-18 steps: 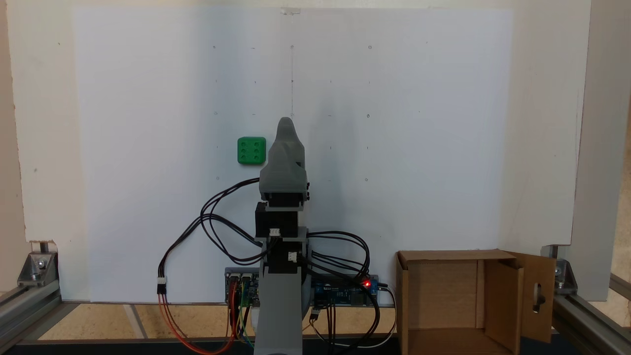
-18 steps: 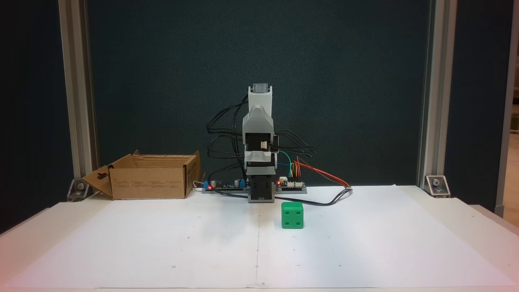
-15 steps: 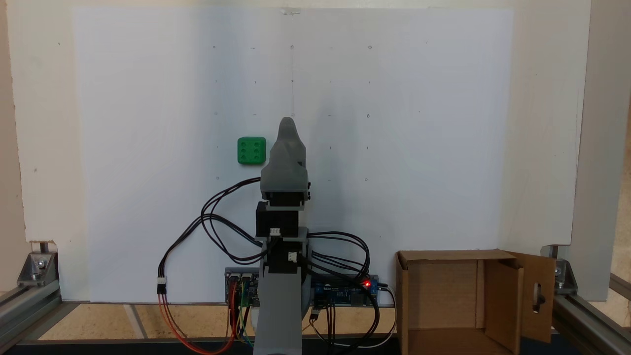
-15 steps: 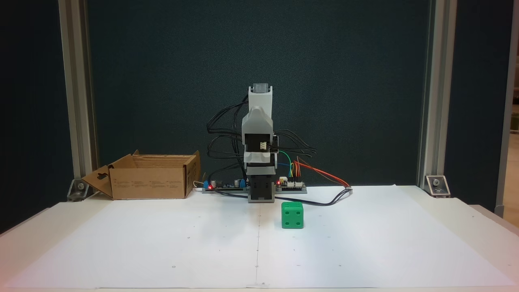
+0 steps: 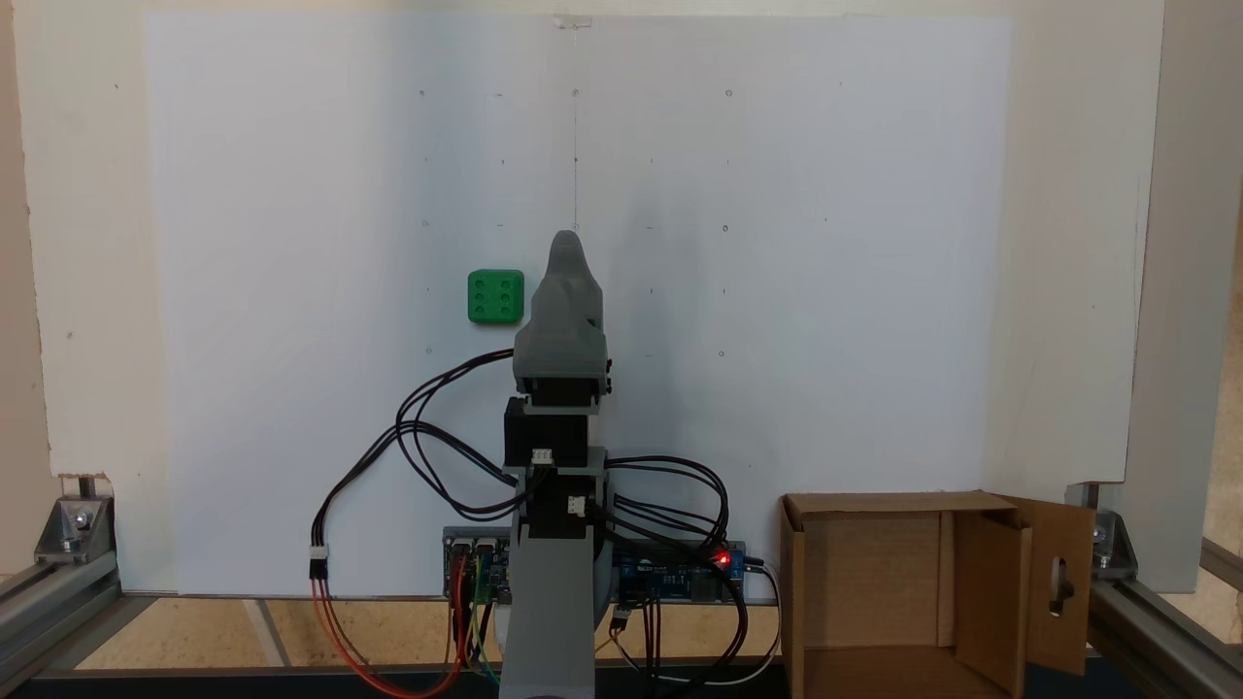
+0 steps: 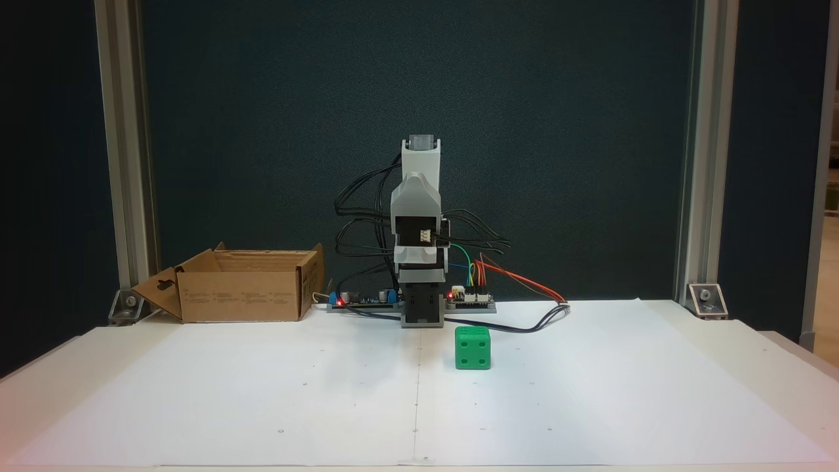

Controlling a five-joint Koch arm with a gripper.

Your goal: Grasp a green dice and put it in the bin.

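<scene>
We see the gripper (image 5: 566, 243) as a grey, tapering shell at the end of the folded arm, its tip pointing away from the base over the white paper sheet (image 5: 825, 243). In the front-facing fixed view the gripper (image 6: 419, 196) sits tucked against the upright arm, well above the sheet. Its jaws lie hidden under the shell from both cameras, so we cannot tell whether they are parted or closed, and nothing shows held between them.

Just to the left of the gripper in the top-down fixed view lies the green dice (image 5: 496, 296), six pips facing up, close beside the grey shell but apart from it. In the front view the green dice (image 6: 472, 348) rests on the sheet, just right of the arm's base and a little nearer to us.

Behind the base runs the controller board (image 5: 680, 575) with a red light, with black cables (image 5: 418, 437) looping out to the side.

The bin (image 5: 903, 592), an open cardboard box with a slotted flap, stands at the near right corner in the top-down view; in the front view the bin (image 6: 242, 288) is far left, well apart from the dice.
</scene>
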